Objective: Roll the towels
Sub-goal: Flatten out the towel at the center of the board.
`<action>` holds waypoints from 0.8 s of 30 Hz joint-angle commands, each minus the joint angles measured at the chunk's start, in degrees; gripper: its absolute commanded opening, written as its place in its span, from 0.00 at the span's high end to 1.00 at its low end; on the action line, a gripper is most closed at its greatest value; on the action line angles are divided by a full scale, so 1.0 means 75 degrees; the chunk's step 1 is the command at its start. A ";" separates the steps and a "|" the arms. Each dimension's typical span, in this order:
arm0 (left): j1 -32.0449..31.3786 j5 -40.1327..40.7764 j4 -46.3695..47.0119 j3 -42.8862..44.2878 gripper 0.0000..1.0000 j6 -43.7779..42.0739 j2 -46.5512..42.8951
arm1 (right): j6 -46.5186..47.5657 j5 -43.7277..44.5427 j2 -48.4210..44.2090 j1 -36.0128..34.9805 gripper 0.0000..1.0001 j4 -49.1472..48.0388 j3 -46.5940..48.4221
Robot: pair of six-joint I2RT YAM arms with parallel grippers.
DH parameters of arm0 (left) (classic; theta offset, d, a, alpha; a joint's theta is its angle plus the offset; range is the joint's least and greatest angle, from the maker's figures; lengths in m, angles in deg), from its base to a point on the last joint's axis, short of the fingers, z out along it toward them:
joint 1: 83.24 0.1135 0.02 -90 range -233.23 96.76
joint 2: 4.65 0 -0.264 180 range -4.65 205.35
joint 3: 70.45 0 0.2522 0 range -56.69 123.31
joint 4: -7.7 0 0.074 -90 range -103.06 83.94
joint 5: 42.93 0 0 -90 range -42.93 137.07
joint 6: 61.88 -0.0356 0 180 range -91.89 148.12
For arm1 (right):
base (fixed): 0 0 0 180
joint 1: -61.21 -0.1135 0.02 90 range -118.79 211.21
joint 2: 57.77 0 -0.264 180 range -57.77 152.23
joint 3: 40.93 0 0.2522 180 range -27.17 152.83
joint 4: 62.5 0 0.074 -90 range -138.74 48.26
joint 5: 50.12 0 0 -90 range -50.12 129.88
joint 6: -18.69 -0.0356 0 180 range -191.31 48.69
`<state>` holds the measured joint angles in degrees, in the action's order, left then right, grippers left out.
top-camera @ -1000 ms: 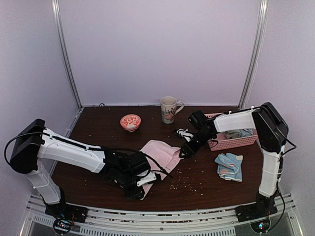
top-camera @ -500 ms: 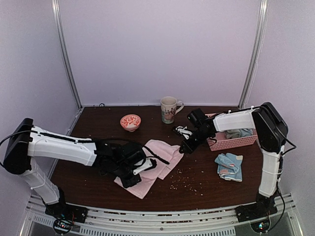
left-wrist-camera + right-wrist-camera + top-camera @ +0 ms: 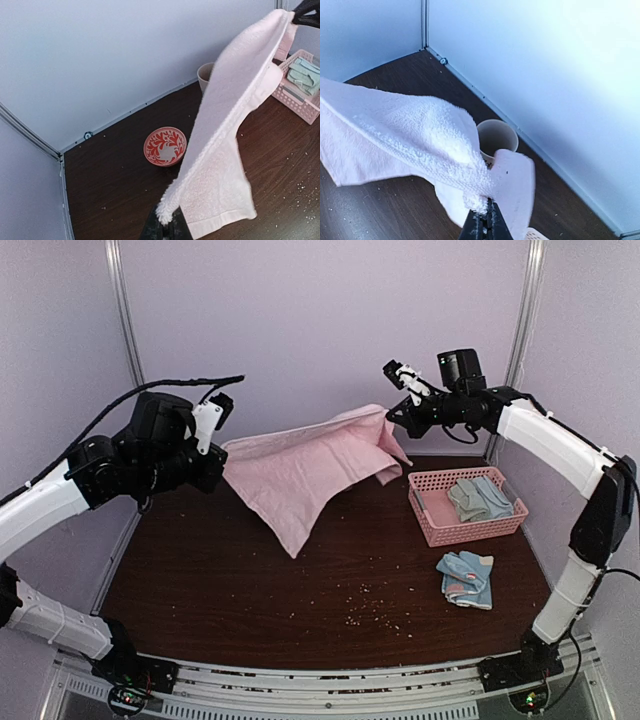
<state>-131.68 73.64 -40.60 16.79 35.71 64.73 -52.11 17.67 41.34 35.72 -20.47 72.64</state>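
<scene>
Left gripper [image 3: 165,227] and right gripper [image 3: 484,225] each pinch a pink towel [image 3: 310,465] corner aloft; no towel rolled yet.

Setting: robot test booth. Plain panel walls [image 3: 320,340] at 12 o'clock; metal posts [image 3: 135,350] at 10 and 2; dark table [image 3: 250,580]; mounting rail [image 3: 320,685] at 6.

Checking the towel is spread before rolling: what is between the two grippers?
The pale pink towel spans the air between the left gripper and the right gripper, each shut on it, sagging toward the table; the top view shows it.
</scene>
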 commanded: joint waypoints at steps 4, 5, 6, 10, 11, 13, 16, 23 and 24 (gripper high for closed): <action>0.0037 0.0083 -0.0179 -0.0536 1.00 0.0374 -0.1055 | 0.2100 -0.1058 -0.1911 -0.0475 1.00 0.1596 -0.1667; 0.0036 0.0053 -0.0217 -0.0660 1.00 0.0467 -0.1175 | 0.2314 -0.1207 -0.1987 -0.0653 1.00 0.2009 -0.1892; 0.0033 0.0049 -0.0262 -0.0766 1.00 0.0554 -0.1293 | 0.2523 -0.1275 -0.2044 -0.0886 1.00 0.2406 -0.2137; 0.0029 -0.0330 -0.0145 -0.1177 1.00 0.0534 -0.1642 | 0.2884 -0.0704 -0.1802 -0.2185 1.00 0.3459 -0.2893; 0.0037 -0.0530 -0.0100 -0.1298 1.00 0.0476 -0.1634 | 0.2918 -0.0593 -0.1625 -0.2404 1.00 0.3657 -0.2987; 0.0031 -0.0599 -0.0143 -0.1464 1.00 0.0504 -0.1451 | 0.2915 -0.0584 -0.1163 -0.2569 1.00 0.3897 -0.3005; 0.0042 -0.0241 -0.0316 -0.1629 1.00 0.0949 -0.0879 | 0.2810 -0.0969 -0.0562 -0.2547 0.89 0.3867 -0.2931; 0.0132 -0.0010 -0.0596 -0.1659 1.00 0.1397 0.0231 | 0.2986 -0.0884 -0.0862 -0.2485 0.63 0.3312 -0.4086; 0.0203 0.0036 -0.0588 -0.1730 1.00 0.1417 0.0259 | 0.3074 -0.0807 -0.1015 -0.2478 0.61 0.3262 -0.4343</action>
<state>-131.51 71.97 -44.76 5.14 43.78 66.20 -31.49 10.98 38.41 16.81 4.39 45.95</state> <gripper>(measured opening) 0.013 0.361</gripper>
